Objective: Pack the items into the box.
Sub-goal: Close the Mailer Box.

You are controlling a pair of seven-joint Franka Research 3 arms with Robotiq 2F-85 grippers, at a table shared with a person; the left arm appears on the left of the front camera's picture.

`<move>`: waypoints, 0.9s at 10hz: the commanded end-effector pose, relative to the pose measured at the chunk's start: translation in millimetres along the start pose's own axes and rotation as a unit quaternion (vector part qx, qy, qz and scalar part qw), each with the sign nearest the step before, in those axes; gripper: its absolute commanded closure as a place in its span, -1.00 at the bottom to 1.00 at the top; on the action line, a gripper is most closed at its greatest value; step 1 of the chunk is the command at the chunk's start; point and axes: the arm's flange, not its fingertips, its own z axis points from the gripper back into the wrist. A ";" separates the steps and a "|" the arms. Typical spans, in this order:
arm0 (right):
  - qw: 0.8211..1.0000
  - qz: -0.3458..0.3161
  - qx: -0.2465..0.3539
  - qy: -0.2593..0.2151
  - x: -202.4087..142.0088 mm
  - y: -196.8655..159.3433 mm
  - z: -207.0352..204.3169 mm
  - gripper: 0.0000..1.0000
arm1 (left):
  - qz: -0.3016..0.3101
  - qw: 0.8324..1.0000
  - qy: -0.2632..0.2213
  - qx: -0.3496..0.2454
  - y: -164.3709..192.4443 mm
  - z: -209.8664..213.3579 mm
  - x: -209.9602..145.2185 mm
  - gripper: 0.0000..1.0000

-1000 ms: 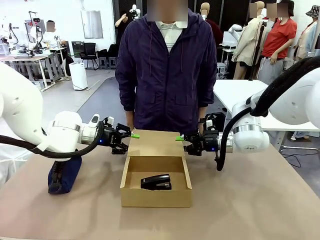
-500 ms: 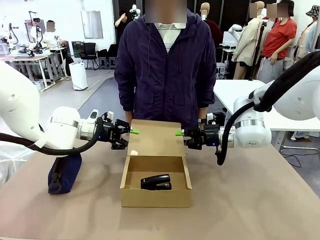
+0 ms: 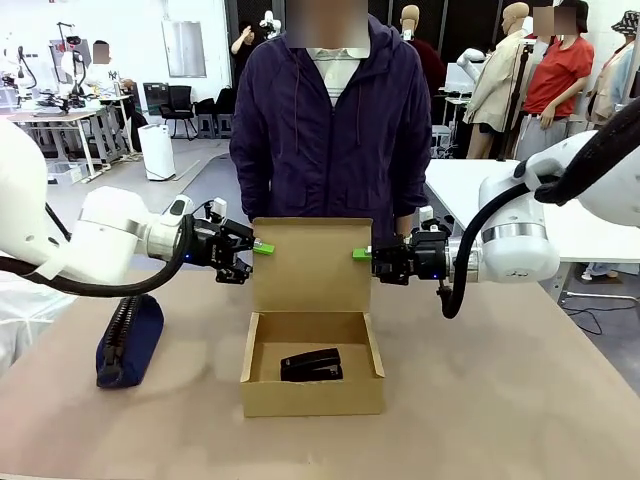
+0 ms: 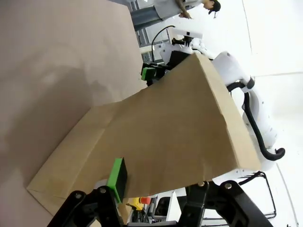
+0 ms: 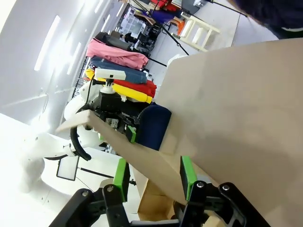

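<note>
Person in a dark purple jacket (image 3: 318,130) stands at the far side of the table (image 3: 500,400). Cardboard box (image 3: 312,392) sits mid-table, flap lid (image 3: 311,265) standing upright. Left end effector (image 3: 262,248) pinches the lid's left edge; right end effector (image 3: 362,254) pinches its right edge. Navy pouch (image 3: 130,340) lies left. Black stapler (image 3: 311,365) lies inside the box.

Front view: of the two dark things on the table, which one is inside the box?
The black stapler lies inside the open brown box. The navy pouch lies outside on the table, off to the box's left, below the left gripper.
</note>
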 end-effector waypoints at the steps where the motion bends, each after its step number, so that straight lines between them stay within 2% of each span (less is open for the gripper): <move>1: 1.000 -0.003 0.002 -0.004 6.2 -6.8 -0.8 -0.17 | -0.004 1.000 0.001 -0.007 5.9 -1.8 4.5 -0.23; 7: 1.000 -0.005 -0.002 -0.002 0.7 -7.7 1.3 -0.17 | 0.004 1.000 0.001 0.000 6.7 -1.6 1.4 -0.23; 9: 0.995 0.087 0.037 0.030 -3.6 1.9 8.4 -0.17 | -0.127 0.991 0.017 -0.047 9.9 3.7 -10.5 -0.23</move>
